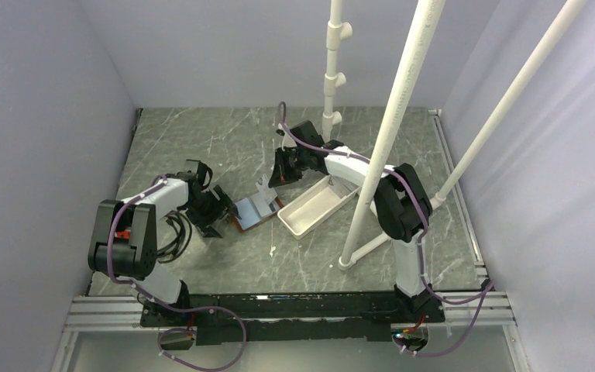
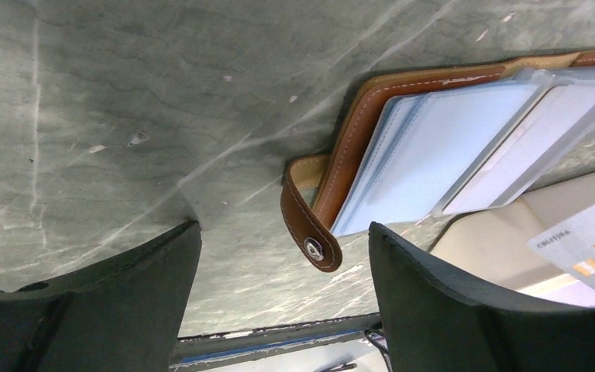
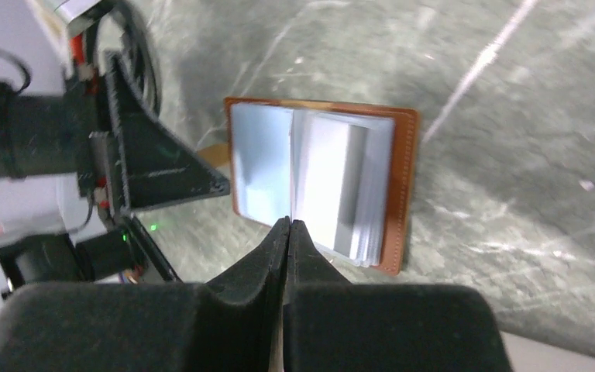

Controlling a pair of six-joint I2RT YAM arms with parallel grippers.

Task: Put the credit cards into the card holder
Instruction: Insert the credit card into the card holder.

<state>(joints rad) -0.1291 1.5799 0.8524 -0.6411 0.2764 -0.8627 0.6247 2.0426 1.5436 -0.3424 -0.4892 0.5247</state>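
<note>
Brown leather folding card holder (image 1: 254, 211) lies open, clear sleeves up, between the two claws. Its snap strap (image 2: 310, 225) sits in the gap of the wide-spread left claw (image 1: 215, 209). The right claw (image 3: 288, 225) is pinched tight on one of the clear sleeves (image 2: 581, 248) just above the holder's far edge.
</note>
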